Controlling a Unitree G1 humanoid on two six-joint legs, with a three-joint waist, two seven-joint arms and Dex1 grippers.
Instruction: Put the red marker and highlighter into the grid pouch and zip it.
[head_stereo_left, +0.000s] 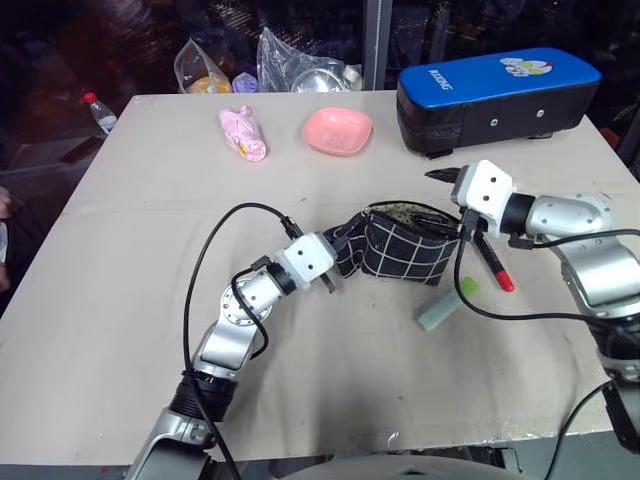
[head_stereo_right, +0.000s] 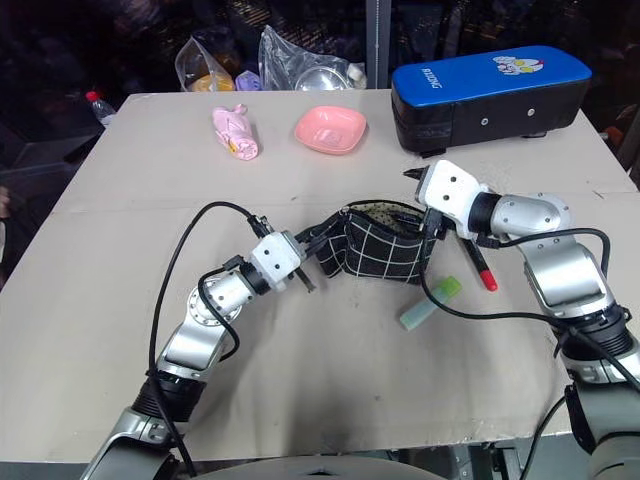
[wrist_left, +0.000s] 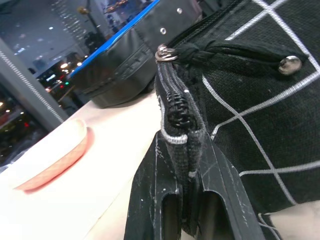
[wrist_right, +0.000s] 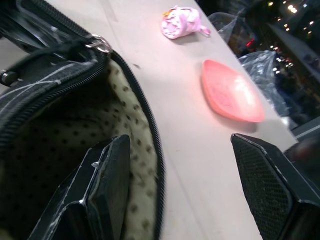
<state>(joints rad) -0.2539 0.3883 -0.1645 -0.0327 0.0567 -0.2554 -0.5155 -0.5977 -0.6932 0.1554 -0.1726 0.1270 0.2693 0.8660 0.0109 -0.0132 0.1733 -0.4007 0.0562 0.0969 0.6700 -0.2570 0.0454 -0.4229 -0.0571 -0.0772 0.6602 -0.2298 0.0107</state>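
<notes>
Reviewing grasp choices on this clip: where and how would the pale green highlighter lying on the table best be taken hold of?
Probably at the middle of the pale mint-green chunky highlighter, from above, with the fingers across its narrow width. It lies flat and slanted on the beige tabletop, just clear of the black white-gridded fabric pouch and the slim red marker, so its long sides are free.

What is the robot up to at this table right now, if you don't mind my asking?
It is packing a pen pouch. The left hand is shut on one end of the grid pouch, holding it up with its zipper open. The right hand is open at the pouch's other end, one finger inside the mouth. The red marker and the highlighter lie on the table beside the pouch, not yet inside.
</notes>
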